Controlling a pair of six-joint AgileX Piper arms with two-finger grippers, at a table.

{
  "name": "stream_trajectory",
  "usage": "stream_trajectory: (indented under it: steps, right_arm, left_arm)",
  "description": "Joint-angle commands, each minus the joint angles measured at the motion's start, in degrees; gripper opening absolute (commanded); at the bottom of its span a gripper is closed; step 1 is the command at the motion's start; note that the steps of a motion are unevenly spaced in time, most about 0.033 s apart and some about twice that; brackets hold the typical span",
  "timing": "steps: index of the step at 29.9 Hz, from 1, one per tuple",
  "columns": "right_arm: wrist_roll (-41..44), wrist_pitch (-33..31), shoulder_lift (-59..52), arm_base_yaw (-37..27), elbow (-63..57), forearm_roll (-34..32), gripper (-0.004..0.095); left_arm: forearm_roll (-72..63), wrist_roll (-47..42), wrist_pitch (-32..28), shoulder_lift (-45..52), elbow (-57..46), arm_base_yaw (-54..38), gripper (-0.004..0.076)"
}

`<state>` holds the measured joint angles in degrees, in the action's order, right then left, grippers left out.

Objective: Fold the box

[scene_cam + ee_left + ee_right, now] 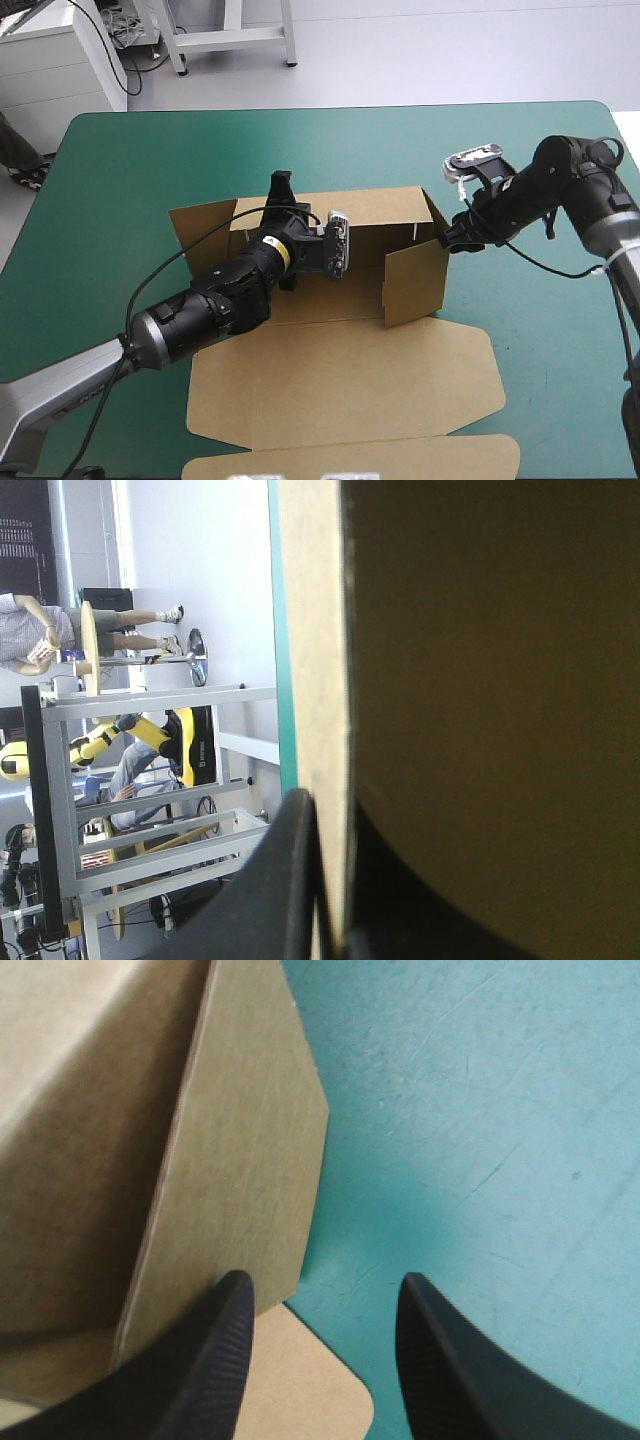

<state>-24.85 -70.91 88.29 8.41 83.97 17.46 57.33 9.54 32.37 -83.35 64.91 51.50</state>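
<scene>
Raising box [340, 390] walls: left claw [330, 870] pinching back wall [380, 215]; right claw [320, 1295] spread, side flap [240, 1160] beside it; I'd tuck flap inward next.

The box [340, 385] sits in the middle of the table [110, 170], its back and right walls standing up and its lid flat toward the near edge. The left gripper [283, 183] is at the back wall's left half, the wall between its fingers. The right gripper [447, 238] is just outside the right wall.
</scene>
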Motion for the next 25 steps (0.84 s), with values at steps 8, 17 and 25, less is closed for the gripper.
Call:
stream_trajectory:
  steps: [8,17,25]
  right_arm:
    - [-4.81,1.95,-7.53,-0.33,-7.77,8.81,0.0413]
    - [-7.02,9.21,-8.87,-0.33,-11.3,13.21,0.0413]
    - [-5.17,10.46,-8.87,1.75,-12.25,14.55,0.0413]
  left_arm:
    - [-1.4,-2.03,1.97,0.98,0.76,0.07,-0.0008]
    - [-1.4,-2.03,1.97,0.98,0.76,0.07,-0.0008]
    - [-1.4,-2.03,1.51,0.98,0.76,0.07,-0.0008]
